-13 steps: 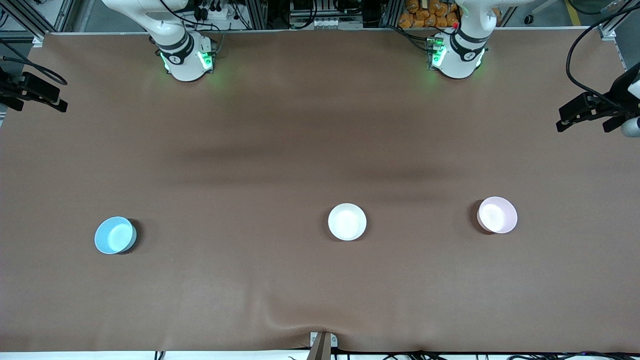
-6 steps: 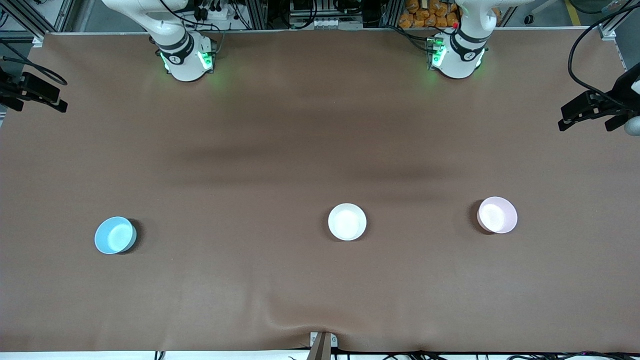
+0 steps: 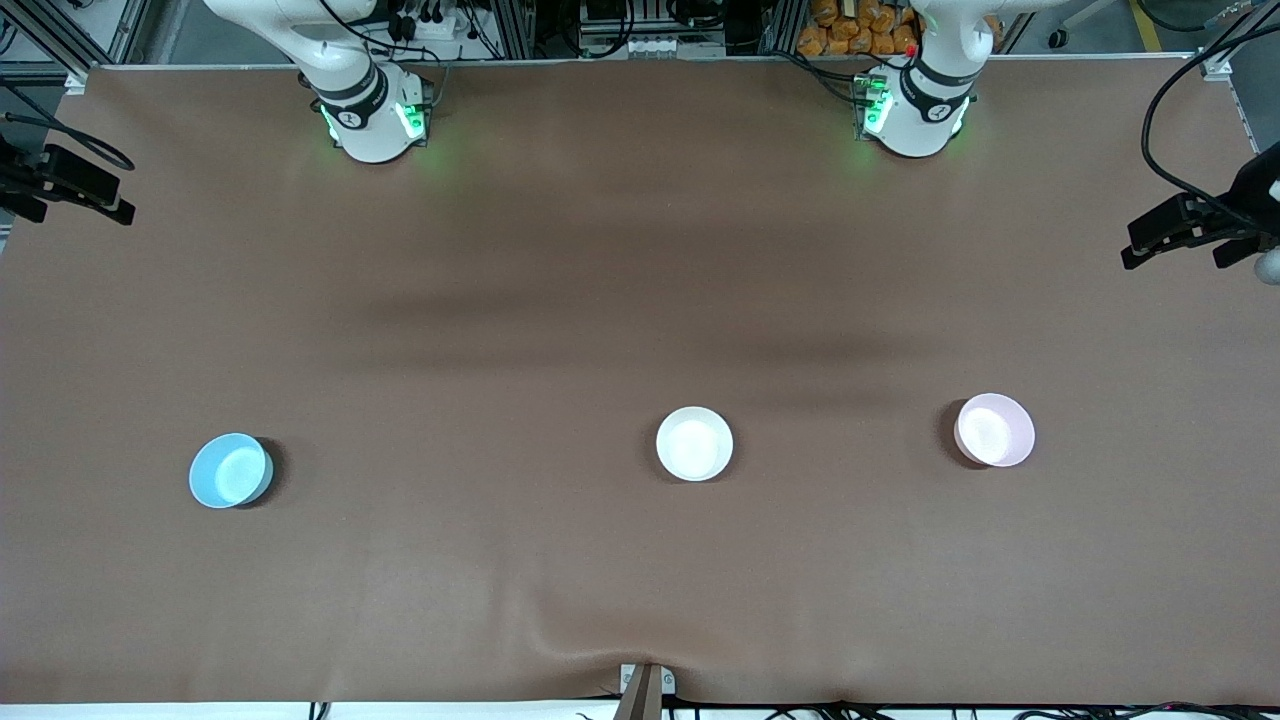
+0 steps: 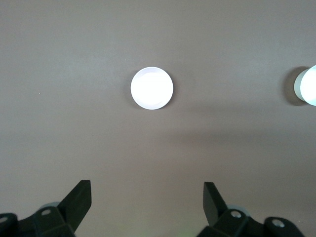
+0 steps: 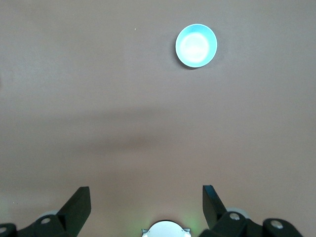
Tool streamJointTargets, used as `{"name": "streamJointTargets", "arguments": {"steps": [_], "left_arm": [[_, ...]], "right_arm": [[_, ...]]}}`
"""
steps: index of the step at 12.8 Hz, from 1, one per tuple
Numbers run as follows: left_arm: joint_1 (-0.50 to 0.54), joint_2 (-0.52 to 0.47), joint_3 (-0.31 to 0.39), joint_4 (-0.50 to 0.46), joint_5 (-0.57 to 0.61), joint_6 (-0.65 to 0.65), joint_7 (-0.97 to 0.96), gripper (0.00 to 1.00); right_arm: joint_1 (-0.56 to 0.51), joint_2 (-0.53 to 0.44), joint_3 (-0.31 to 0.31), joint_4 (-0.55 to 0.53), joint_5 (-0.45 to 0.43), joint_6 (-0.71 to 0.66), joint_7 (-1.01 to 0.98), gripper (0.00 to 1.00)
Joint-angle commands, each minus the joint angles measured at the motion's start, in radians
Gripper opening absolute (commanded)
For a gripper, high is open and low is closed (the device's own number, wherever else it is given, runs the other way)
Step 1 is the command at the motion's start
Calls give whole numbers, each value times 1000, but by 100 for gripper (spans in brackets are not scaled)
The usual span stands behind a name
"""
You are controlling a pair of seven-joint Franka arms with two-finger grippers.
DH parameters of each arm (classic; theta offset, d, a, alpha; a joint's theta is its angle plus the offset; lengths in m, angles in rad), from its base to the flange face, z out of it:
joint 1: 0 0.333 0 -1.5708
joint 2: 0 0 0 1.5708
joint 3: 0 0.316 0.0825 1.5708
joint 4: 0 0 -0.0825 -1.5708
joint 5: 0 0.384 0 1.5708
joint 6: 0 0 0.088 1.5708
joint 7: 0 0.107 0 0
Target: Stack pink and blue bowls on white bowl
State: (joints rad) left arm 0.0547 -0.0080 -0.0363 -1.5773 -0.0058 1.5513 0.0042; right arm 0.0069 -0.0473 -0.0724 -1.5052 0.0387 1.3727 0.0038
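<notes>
**Three bowls apart on the table, both claws spread and high above it**

Front view: a brown table [image 3: 640, 250] holds three small bowls in a rough row, well apart. The blue bowl [image 3: 231, 470] sits toward the right arm's end. The white bowl [image 3: 694, 443] sits near the middle. The pink bowl [image 3: 994, 430] sits toward the left arm's end. Nothing is stacked yet. The left gripper [image 3: 1195, 232] shows at the table's edge at the left arm's end; the right gripper [image 3: 62, 185] shows at the edge at the right arm's end.

Left wrist view: the left gripper [image 4: 147, 205] has its two fingers spread wide and empty, high over bare table. A pale bowl, likely the pink bowl [image 4: 152, 88], lies ahead; another bowl [image 4: 307, 85] is cut off at the frame edge.

Right wrist view: the right gripper [image 5: 146, 203] is likewise spread wide and empty, with the blue bowl [image 5: 196, 45] ahead.

Judgement: the next step is reaching for a first bowl. To do it well, centre one finger inside the rim and one outside, descend straight, and pinch the wall gently, since glossy bowls may slip or tip.
</notes>
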Motion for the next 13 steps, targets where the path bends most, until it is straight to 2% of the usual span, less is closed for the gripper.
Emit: {"name": "streamJointTargets", "arguments": {"steps": [1,13], "left_arm": [[10,17,-2,20,-6,-19,22,100],[17,5,-10,22,-8,-22,-55,100]], "right_arm": [[4,0,2,3,-10,3,12,100],[16,12,2,2,-10,0,10,100]]}}
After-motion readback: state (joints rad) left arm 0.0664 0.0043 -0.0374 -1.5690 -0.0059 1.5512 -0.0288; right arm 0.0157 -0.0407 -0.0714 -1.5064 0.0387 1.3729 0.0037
